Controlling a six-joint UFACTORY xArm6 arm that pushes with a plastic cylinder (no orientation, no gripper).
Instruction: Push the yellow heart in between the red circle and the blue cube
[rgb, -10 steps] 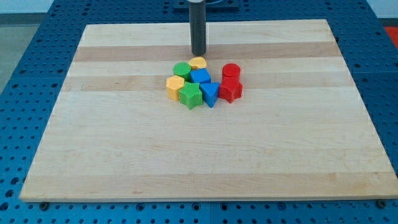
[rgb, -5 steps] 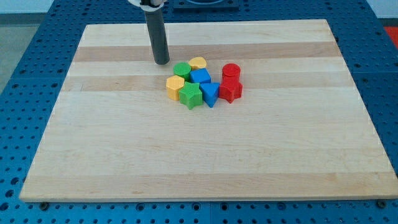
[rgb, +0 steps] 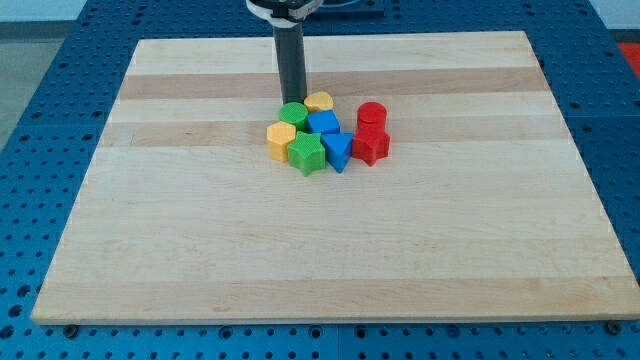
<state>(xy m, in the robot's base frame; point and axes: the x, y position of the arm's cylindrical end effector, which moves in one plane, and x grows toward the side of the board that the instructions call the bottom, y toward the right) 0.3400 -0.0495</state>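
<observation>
Yellow heart (rgb: 319, 101) at the view's top of the block cluster, near the middle of the wooden board (rgb: 480, 240); touching or just beside the blue cube (rgb: 322, 123), which lies toward the view's bottom from it; green round block (rgb: 293, 112) just beside the heart on the view's left. Red circle (rgb: 372, 114) sits to the view's right, apart from the heart, a strip of bare board between it and the blue cube; red star-like block (rgb: 371, 145) right below it, touching. Second blue block (rgb: 338, 151), wedge-like, below the cube; green star-like block (rgb: 306, 154) and a yellow block (rgb: 281, 140), shape unclear, at the cluster's lower left. My tip (rgb: 293, 99) stands on the board just above the green round block and just left of the heart; contact with either cannot be told. Rod has no fingers, so nothing open or closed and nothing held. Blue pegboard table (rgb: 40, 90) surrounds the board.
</observation>
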